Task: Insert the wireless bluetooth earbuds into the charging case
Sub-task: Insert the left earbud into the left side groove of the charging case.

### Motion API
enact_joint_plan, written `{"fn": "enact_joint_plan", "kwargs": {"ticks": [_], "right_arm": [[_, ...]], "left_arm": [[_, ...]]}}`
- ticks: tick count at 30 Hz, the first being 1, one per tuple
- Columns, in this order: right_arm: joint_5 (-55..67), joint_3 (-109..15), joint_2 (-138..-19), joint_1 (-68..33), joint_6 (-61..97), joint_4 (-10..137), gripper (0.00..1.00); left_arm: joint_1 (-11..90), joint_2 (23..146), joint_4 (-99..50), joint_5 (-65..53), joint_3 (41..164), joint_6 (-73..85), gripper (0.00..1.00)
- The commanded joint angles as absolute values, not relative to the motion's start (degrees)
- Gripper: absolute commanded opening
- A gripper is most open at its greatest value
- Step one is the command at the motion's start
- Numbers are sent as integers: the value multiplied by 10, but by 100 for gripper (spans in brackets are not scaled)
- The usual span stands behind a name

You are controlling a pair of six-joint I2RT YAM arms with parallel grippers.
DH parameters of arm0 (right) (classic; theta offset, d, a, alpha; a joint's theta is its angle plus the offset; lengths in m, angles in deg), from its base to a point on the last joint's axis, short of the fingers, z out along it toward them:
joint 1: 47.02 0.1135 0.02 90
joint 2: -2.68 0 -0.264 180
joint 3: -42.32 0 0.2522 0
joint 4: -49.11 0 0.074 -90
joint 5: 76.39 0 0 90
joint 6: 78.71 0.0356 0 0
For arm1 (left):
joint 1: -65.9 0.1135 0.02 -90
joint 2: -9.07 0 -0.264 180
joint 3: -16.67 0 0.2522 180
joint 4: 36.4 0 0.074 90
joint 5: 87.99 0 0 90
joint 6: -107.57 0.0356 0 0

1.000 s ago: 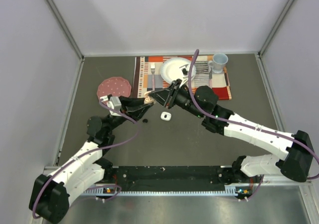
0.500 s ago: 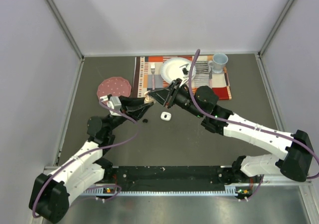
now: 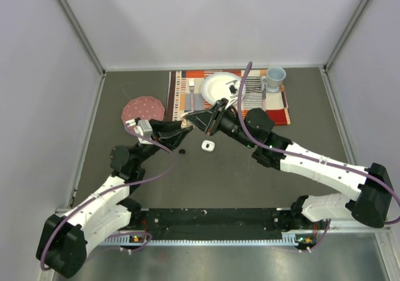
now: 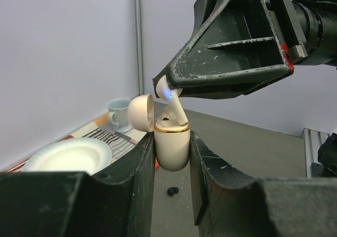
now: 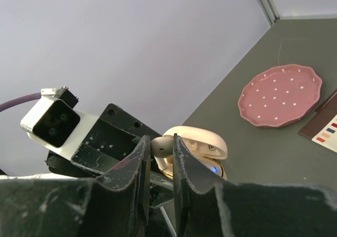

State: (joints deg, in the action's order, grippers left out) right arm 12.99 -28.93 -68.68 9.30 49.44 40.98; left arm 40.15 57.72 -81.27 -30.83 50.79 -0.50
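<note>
Earbud (image 4: 175, 109), pale pink, is pinched by its head in the right jaws, its stem dipping into the open charging case (image 4: 172, 147). The left jaws clench the case upright above the counter (image 3: 250, 181), where a black earbud (image 4: 172, 190) lies below.

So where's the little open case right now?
In the top view, the charging case is central, by the placemat's near-left corner, held up in the left gripper, the right gripper's earbud at its mouth.
</note>
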Motion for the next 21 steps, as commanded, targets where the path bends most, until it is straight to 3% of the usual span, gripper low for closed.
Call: {"fn": "enact_joint_plan", "kwargs": {"ticks": [1, 21], "right_arm": [[134, -294, -695, 106, 492, 384, 0], [174, -284, -706, 118, 479, 372, 0]], "left_arm": [[395, 582, -866, -291, 530, -12, 0], [382, 578, -900, -247, 520, -15, 0]]}}
